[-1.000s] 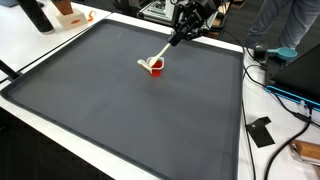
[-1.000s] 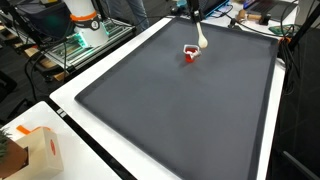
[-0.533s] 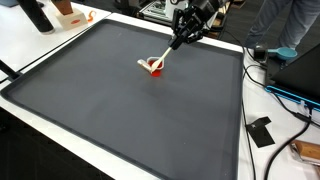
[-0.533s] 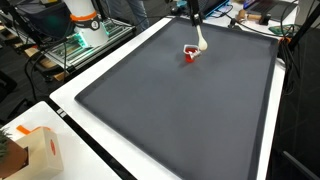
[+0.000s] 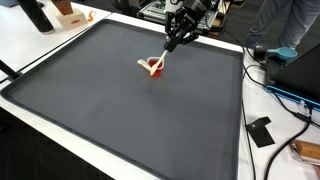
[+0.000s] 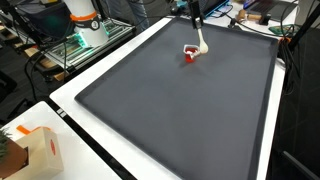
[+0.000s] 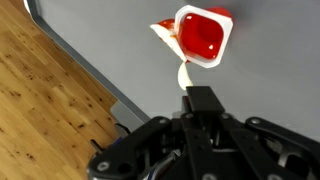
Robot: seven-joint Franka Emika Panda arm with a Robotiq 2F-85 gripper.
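Observation:
A small red cup (image 5: 156, 68) stands on the dark grey mat (image 5: 130, 120) near its far side; it also shows in the other exterior view (image 6: 190, 54) and in the wrist view (image 7: 203, 35). My gripper (image 5: 177, 36) hangs just above and beside the cup, shut on the handle of a cream spoon-like utensil (image 5: 163, 54). The utensil slants down, and its broad end rests at the cup's rim (image 7: 165, 33). In the wrist view the handle (image 7: 184, 75) runs into the closed black fingers (image 7: 199, 101).
The mat lies on a white table (image 6: 75, 125). A cardboard box (image 6: 35, 150) stands at one corner. Cables and black items (image 5: 262, 130) lie beside the mat. An orange and white object (image 5: 70, 16) sits beyond the far edge. Wooden flooring (image 7: 50, 110) shows past the table.
My gripper has shifted slightly sideways above the cup with the utensil in it, so the utensil stands a little steeper. The cup has stayed in place.

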